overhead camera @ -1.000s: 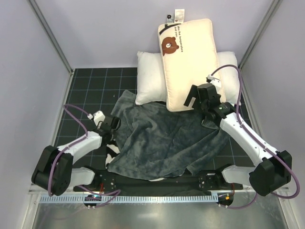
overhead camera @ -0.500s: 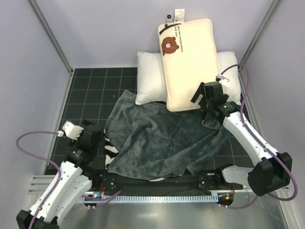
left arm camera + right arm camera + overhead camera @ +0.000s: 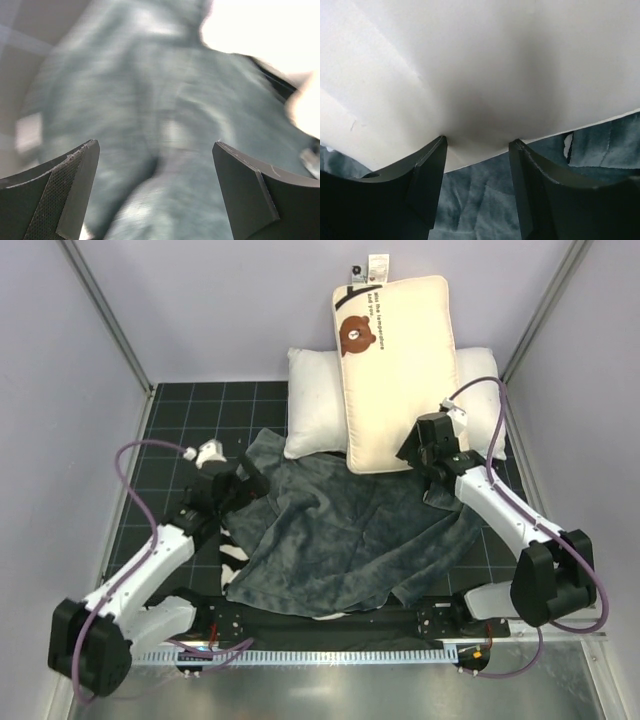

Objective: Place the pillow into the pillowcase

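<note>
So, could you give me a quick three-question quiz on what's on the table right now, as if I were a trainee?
1. True or false: the pillow is already inside the pillowcase.
2. Which face of the pillowcase is mostly turned up? A: zebra stripes. B: dark grey. C: plain white.
3. Fill in: the right gripper is at the near edge of the cream ___.

Key: 1 false, since it lies uncovered, only its near end resting over the pillowcase; 2 B, with only a bit of stripe showing at the near left; 3 pillow.
</note>
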Motion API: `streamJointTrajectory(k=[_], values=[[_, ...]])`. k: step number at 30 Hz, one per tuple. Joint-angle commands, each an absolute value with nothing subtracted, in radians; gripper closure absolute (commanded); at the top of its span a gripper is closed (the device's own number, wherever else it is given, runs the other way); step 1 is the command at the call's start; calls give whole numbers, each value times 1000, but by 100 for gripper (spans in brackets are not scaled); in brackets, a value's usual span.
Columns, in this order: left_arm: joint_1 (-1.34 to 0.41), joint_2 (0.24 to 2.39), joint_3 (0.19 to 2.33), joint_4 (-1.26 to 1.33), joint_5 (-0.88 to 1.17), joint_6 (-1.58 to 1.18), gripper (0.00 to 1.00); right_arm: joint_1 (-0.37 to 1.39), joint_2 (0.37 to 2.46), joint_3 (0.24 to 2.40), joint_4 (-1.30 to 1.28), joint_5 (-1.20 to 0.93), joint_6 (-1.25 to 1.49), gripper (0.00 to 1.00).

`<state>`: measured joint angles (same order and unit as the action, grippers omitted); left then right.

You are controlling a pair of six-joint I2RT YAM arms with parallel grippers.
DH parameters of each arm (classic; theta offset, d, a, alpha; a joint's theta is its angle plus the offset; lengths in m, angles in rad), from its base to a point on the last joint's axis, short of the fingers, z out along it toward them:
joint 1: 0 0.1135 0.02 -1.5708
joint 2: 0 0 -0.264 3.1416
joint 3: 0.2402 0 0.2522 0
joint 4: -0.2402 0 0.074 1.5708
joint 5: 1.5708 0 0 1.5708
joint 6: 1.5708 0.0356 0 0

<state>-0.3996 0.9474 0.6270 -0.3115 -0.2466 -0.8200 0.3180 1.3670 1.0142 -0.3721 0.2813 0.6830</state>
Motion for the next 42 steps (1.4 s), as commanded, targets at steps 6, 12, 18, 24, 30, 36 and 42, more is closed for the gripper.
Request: streamJointTrajectory(k=[6, 12, 18, 24, 30, 36, 42], values=[[-520, 1310, 943, 130, 155, -680, 0, 328, 1175, 934, -368, 302, 673, 7], [-543, 1551, 1100, 340, 244, -640, 0, 328, 1022, 890, -413, 310, 634, 0], [-545, 1854, 1426, 226, 261, -663, 0, 328, 908, 882, -449, 331, 614, 0], [-549, 2158, 1785, 195, 374, -744, 12, 330, 799, 871, -482, 333, 614, 0], [-549, 2128, 1806, 267, 358, -784, 100, 327, 814, 836, -503, 359, 600, 0], [-545, 1718, 1450, 288, 65, -634, 100, 325, 856, 793, -457, 293, 601, 0], [-540, 1304, 1116, 197, -289, -543, 100, 327, 910, 787, -411, 187, 601, 0]])
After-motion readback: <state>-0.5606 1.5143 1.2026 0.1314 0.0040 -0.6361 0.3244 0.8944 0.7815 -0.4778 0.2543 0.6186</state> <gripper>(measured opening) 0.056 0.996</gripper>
